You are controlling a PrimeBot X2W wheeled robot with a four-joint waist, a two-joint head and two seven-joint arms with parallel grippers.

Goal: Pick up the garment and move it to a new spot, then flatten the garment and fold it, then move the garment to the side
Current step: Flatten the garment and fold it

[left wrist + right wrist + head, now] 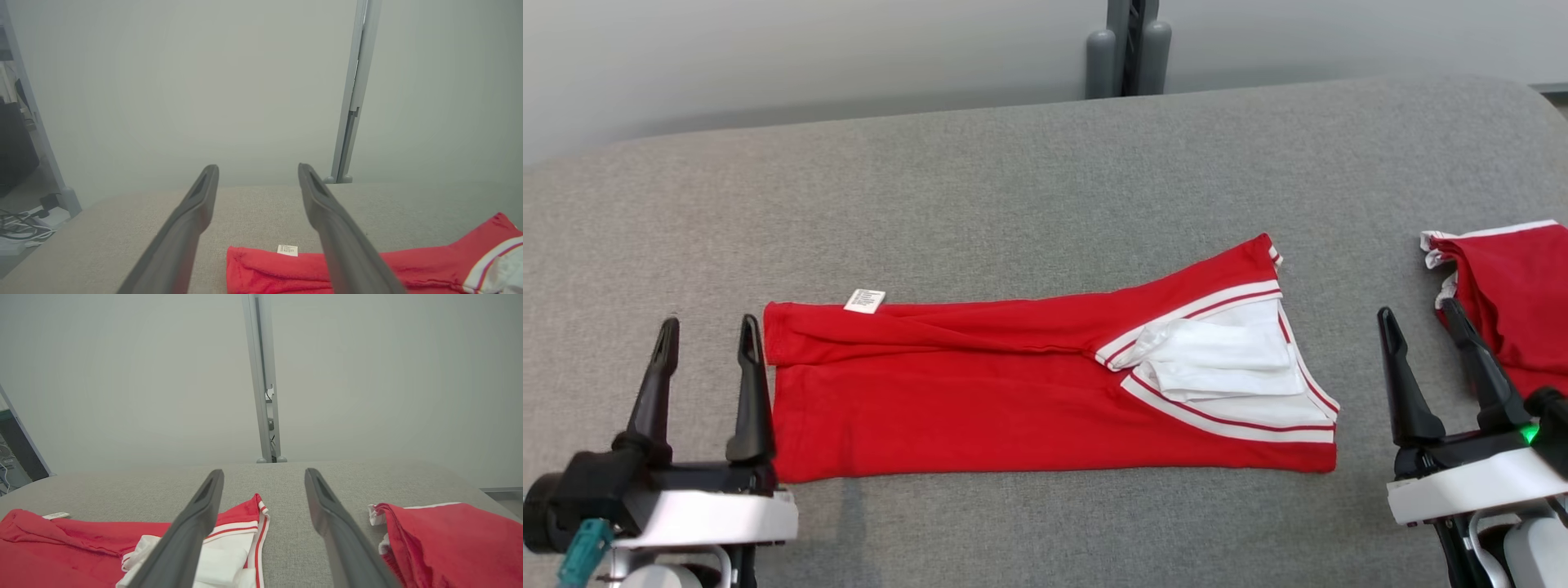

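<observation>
Right now both sets of jaws hang well above the near edge of the desk, fingers pointing at the far edge. The left jaws are spread wide and hold nothing; their inner finger is just beside the left end of the garment, but too high to touch it. The right jaws are spread wide too and empty, over bare desk between the garment's right end and a second red garment at the right edge, apart from both.

The garment is red with white striped trim. It lies mid-desk as a long flat band, left to right, with a white label at its far-left corner and the white part at its right end.

My read is that this is the fold step: a lengthwise fold looks done and a crosswise one is not. The next move probably needs both jaws pinching the corners of one end, lifting it low and laying it over the other end without dragging the layers.

A grey post stands past the far edge.
</observation>
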